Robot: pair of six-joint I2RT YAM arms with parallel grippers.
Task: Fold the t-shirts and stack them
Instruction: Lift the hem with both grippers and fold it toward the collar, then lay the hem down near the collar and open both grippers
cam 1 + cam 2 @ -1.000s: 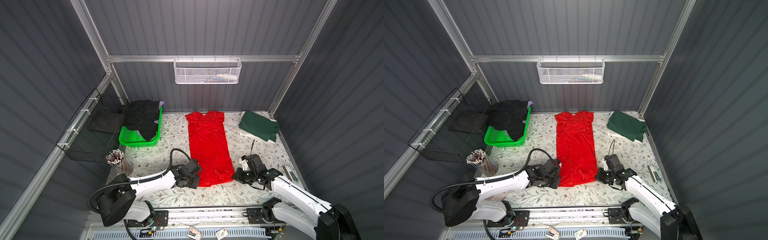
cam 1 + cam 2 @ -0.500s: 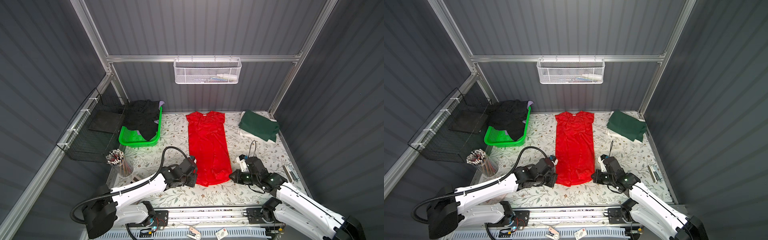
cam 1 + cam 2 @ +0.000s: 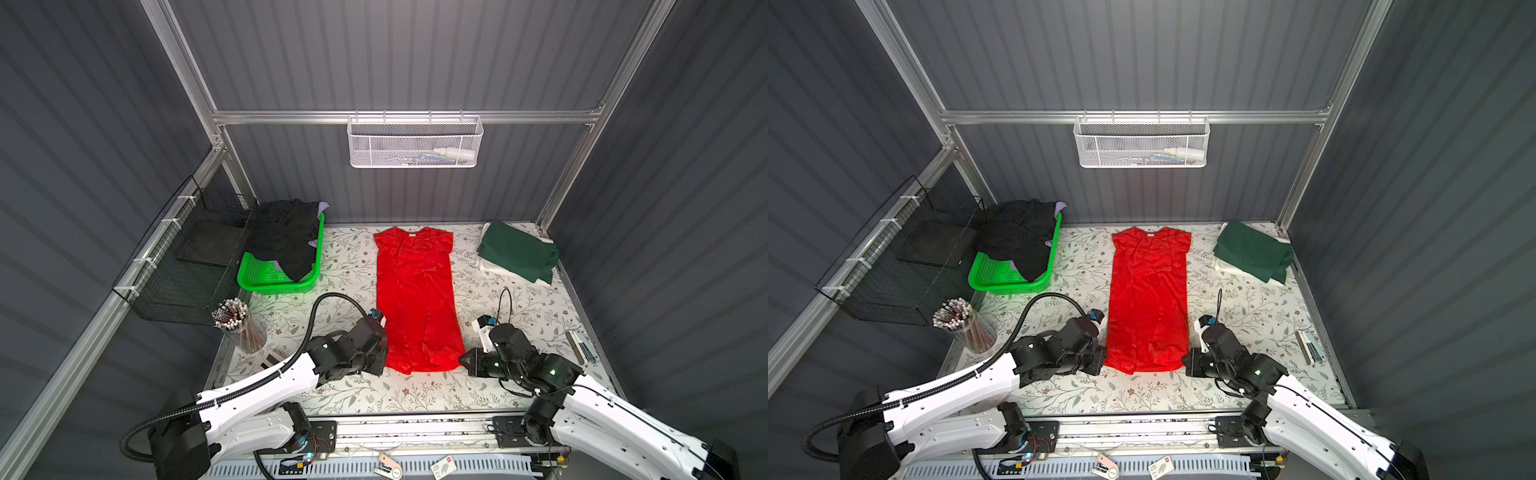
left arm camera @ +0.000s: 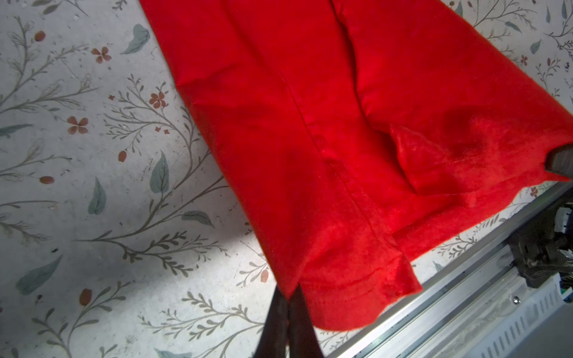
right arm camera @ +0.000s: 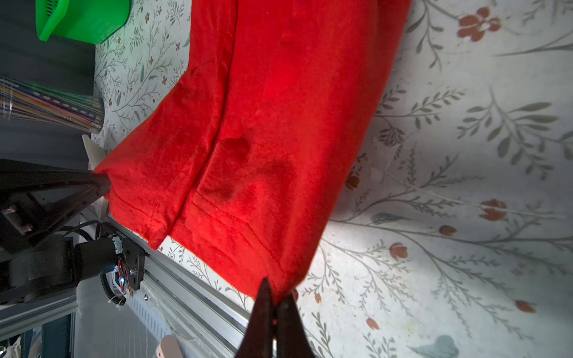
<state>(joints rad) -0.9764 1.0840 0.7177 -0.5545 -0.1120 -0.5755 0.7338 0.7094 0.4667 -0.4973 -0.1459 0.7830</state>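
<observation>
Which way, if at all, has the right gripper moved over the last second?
Yes: the right gripper, jaws shut on the red t-shirt at its hem corner, has shifted slightly toward the front rail.

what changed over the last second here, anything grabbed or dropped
Both arms moved upward, the left gripper and right gripper tugging the hem corners of the bright red shiny t-shirt slightly that way. Nothing taken or let go: both stay shut on it. The folded dark green t-shirt and green plastic lattice basket stayed put.

Bare mat flanks red shirt; basket far left; green shirt far right
</observation>
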